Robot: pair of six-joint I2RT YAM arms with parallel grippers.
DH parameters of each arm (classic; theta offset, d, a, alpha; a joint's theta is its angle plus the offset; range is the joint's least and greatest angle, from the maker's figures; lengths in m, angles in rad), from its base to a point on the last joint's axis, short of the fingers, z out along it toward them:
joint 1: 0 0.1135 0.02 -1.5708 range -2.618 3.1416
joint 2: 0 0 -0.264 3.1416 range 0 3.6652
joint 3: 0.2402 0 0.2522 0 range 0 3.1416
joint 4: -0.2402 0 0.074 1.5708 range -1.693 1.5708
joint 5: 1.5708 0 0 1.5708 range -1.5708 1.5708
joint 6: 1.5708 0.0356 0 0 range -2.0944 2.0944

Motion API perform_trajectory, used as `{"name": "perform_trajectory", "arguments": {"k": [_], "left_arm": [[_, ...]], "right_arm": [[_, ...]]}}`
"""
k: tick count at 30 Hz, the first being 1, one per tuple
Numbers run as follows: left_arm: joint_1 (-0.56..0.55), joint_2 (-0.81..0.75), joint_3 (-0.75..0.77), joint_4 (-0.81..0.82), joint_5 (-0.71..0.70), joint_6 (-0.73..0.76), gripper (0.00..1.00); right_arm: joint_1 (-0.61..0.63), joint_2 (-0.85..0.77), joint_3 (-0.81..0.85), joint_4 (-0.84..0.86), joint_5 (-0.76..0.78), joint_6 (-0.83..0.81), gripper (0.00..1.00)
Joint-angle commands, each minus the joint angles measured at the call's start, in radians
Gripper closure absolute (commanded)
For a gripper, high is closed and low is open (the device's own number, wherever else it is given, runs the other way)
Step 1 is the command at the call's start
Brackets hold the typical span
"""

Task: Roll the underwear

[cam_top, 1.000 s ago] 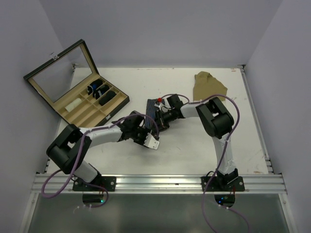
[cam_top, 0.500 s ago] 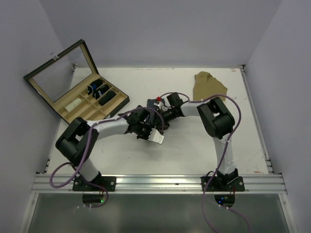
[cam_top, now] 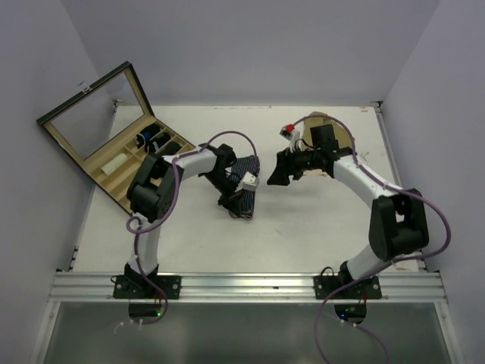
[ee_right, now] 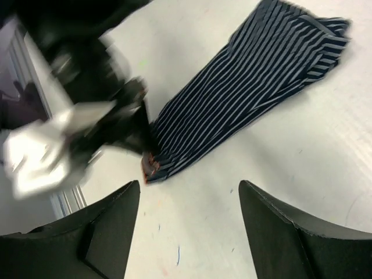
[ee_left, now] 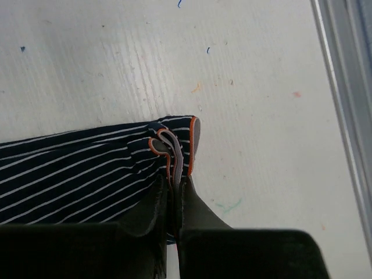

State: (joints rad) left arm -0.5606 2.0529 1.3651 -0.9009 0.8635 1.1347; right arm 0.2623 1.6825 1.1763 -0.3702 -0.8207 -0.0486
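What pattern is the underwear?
Navy underwear with thin white stripes, orange edge trim; clearest in left wrist view.

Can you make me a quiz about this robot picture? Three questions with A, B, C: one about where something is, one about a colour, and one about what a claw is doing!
1. Where does the open box sit?
A. far right
B. far left
C. in the middle

2. What colour is the edging on the end of the striped underwear?
A. green
B. pink
C. orange

3. What is the left gripper doing?
A. pinching the underwear
B. wide open in the air
C. holding the box

Answers: B, the top view shows the box at the left edge. C, the left wrist view shows an orange edge. A, its fingers are shut on the fabric's end.
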Motion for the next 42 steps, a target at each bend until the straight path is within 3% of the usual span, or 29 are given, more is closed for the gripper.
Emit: {"name": "perform_trajectory", "arguments": {"k": [1,7,11,14,22,36,39,42], "left_arm": [[0.045,0.183,0.086,-0.249,0.023,0.005,1.0],[0.074,0.351,0.23,-0.329,0.029,-0.049,1.0],[0.074,0.423,0.281,-0.337,0.032,-0.085,1.0],[0.076,0.46,0.313,-0.371,0.031,-0.105,1.0],[0.077,0.498,0.325,-0.365,0.023,-0.147,0.99],[0.077,0.506,0.308,-0.328,-0.006,-0.179,0.96],[0.079,0.506,0.307,-0.325,-0.008,-0.181,0.96],[0.077,0.506,0.307,-0.316,-0.015,-0.191,0.96]], "right_arm": [[0.028,-0.162,-0.131,-0.006,-0.017,-0.214,0.28],[0.101,-0.303,-0.224,-0.061,0.023,-0.401,0.3],[0.326,-0.339,-0.276,-0.062,0.236,-0.528,0.3],[0.379,-0.317,-0.293,-0.013,0.259,-0.542,0.31],[0.459,-0.216,-0.291,0.119,0.308,-0.634,0.31],[0.519,-0.034,-0.224,0.209,0.249,-0.659,0.33],[0.52,-0.004,-0.225,0.24,0.255,-0.646,0.37],[0.52,0.023,-0.222,0.246,0.244,-0.626,0.5]]}}
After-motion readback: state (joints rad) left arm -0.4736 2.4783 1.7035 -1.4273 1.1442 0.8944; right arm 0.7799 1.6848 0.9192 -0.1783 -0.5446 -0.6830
